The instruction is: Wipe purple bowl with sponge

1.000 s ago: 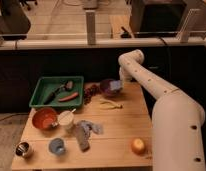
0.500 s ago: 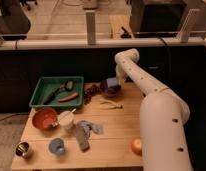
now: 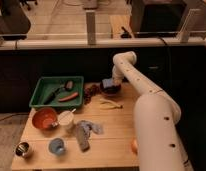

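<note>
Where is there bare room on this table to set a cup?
The table is bare between the grey cloth and the arm. Left side is crowded: green tray, orange bowl, white cup. The claw is at the purple bowl.

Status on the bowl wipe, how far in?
Done: the sponge has been brought to the purple bowl. In hand: the gripper is down right over the sponge, seemingly wiping. Left: finishing the wipe and pulling away; how clean the bowl is cannot be judged.
</note>
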{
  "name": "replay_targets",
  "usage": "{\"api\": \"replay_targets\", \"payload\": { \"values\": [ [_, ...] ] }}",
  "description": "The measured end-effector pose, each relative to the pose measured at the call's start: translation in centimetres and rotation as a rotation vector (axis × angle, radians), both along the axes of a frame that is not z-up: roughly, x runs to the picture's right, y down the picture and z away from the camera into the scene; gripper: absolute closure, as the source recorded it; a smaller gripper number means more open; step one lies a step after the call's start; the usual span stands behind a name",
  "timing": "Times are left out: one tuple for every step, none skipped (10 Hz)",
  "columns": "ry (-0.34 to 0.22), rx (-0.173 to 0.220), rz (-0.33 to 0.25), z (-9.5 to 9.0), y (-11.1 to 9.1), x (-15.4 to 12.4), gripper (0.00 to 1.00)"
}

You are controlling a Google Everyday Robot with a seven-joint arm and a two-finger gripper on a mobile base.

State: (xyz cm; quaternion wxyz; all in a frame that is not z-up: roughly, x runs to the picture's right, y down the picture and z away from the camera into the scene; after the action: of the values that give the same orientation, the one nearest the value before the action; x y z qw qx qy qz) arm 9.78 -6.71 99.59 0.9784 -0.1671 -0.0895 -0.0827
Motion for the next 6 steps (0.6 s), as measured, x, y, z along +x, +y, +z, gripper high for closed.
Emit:
{"api": "replay_targets", "payload": {
  "values": [
    [-0.011, 0.004, -0.01, -0.2, 0.1, -0.5, 1.0],
    [-0.024, 0.009, -0.023, -0.6, 0.3, -1.1, 1.0],
    [-0.029, 0.01, -0.04, -1.0, 0.6, -1.1, 1.0],
    [-0.034, 0.006, -0.051, -1.5, 0.9, -1.2, 1.0],
    [-0.035, -0.003, -0.061, -1.9, 1.3, -1.0, 1.0],
    [-0.032, -0.013, -0.069, -2.4, 1.6, -0.6, 1.0]
  ]
}}
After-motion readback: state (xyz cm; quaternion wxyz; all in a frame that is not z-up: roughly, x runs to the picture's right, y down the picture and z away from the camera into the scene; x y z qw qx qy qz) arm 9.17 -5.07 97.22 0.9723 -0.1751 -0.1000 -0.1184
